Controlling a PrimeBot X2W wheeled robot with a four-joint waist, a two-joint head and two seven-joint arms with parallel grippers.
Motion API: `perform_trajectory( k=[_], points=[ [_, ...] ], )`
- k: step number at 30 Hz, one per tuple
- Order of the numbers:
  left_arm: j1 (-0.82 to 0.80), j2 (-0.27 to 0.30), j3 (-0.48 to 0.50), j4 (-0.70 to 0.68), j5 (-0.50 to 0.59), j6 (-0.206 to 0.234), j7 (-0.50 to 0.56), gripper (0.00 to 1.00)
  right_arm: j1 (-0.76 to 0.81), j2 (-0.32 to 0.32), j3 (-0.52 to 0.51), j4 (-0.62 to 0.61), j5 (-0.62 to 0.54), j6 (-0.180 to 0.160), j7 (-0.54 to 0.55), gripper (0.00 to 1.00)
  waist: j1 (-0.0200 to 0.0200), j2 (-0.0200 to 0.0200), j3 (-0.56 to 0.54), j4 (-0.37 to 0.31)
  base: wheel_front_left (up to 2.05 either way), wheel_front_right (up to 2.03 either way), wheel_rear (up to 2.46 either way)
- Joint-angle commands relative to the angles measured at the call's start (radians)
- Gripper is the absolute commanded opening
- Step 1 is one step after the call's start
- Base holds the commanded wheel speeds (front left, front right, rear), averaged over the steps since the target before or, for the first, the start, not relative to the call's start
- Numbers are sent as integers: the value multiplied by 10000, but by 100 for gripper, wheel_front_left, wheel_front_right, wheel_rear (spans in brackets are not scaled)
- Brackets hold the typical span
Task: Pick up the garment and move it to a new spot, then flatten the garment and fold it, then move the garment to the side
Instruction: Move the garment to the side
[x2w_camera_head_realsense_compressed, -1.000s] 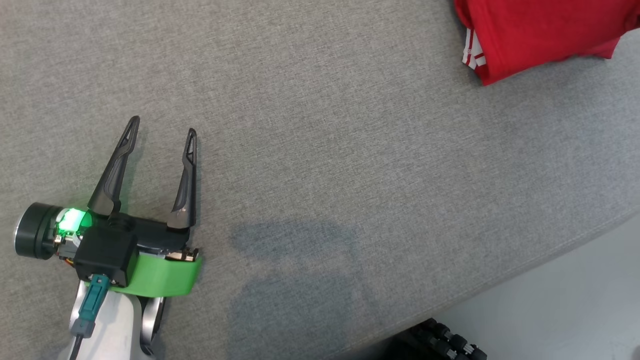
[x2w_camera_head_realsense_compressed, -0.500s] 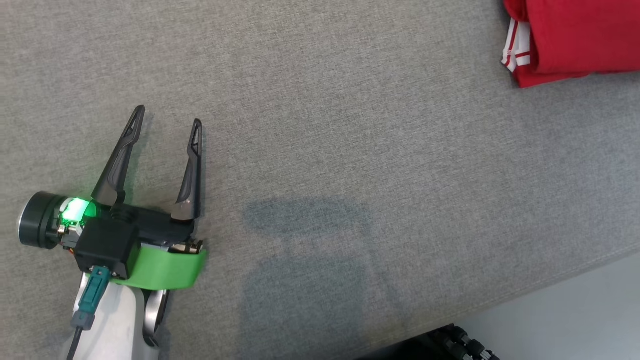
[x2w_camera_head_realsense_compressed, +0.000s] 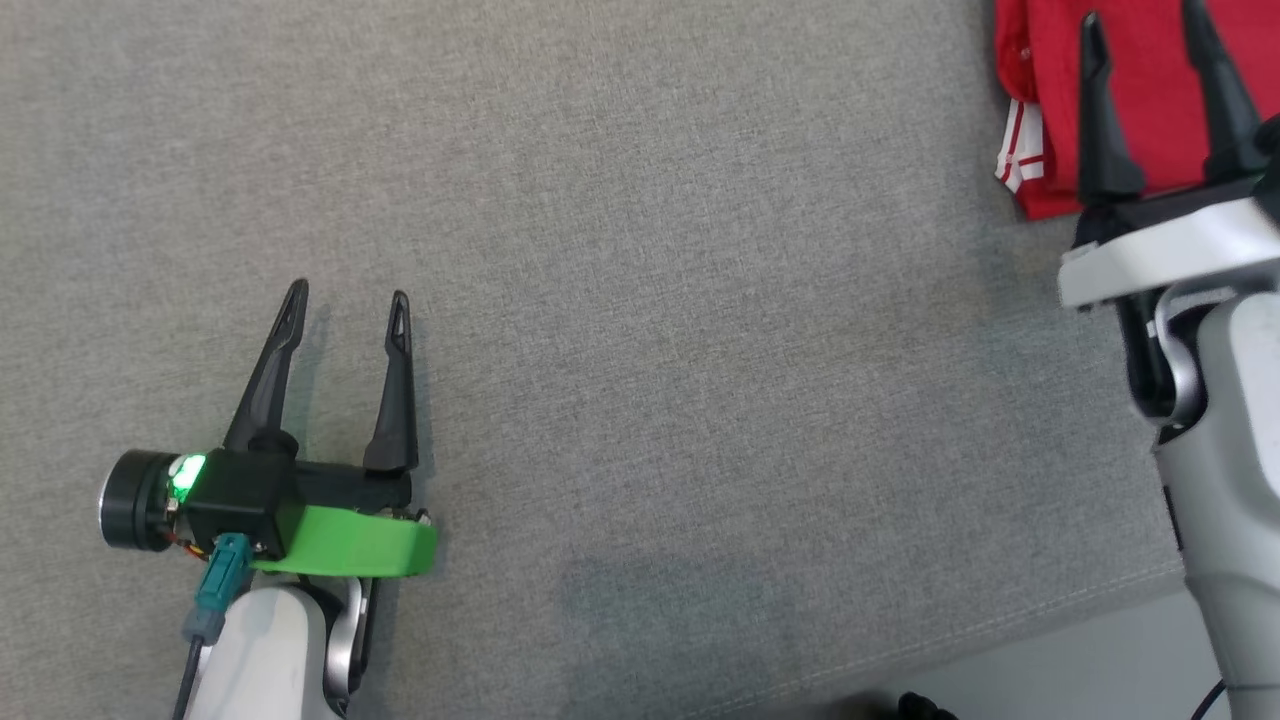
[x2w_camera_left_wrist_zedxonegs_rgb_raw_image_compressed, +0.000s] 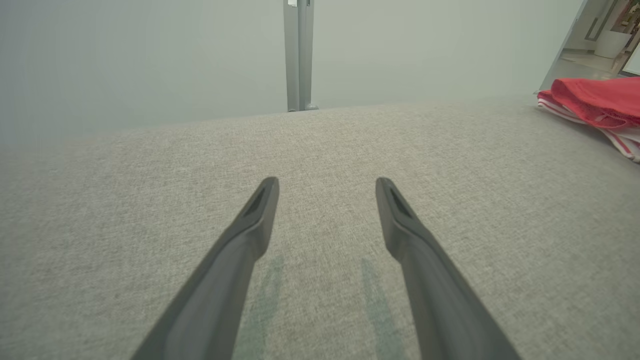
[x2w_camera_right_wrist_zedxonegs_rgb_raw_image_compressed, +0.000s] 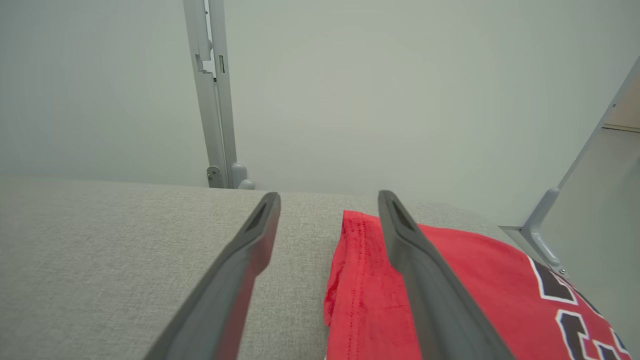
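Garment (x2w_camera_head_realsense_compressed: 1150, 110), red with white-striped trim, lies folded at the far right of the grey fabric tabletop (x2w_camera_head_realsense_compressed: 700, 300). Right pincer (x2w_camera_head_realsense_compressed: 1140, 15) hangs over the garment's near edge, fingers spread wide, gripping nothing. Left pincer (x2w_camera_head_realsense_compressed: 348, 291) hovers low over bare cloth, well apart from the garment, likewise spread wide and empty.

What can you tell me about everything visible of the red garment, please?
The red garment looks like a knit jersey, folded into a flat bundle, with white-striped trim at one edge and black, white-outlined print. It lies at the far right of the grey fabric surface; the open right gripper hovers over it, contact unclear.
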Motion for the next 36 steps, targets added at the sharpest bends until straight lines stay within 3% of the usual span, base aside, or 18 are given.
perform_trajectory(
  k=[1, 6, 12, 23, 36],
  points=[
    [262, -114, 142, 323, -227, 192, 2, 100, 478, 198, 169, -318, -152, -12, -21, 100, 0, 0, -894, 472, 0, 0, 0],
    [461, -325, 398, 1170, -973, 469, 2, 100, 1824, 958, 405, -1204, -212, -13, -20, 100, 0, 0, -1733, 887, 0, 0, 0],
    [857, -369, 560, 807, -1551, 732, 2, 100, 3209, 1538, 298, -1475, -479, -13, -22, 100, 0, 0, -2697, 1223, 0, 0, 0],
    [2514, -370, 245, 275, -1110, 1306, 2, 100, 5898, 1896, -212, -2490, -1817, -12, -21, 100, 0, 0, -4742, 1670, 0, 0, 0],
    [3938, -365, 95, 332, -1241, 1064, 2, 100, 7956, 2337, -239, -3285, -1747, -12, -21, 100, 0, 0, -5550, 1912, 0, 0, 0]
  ],
)
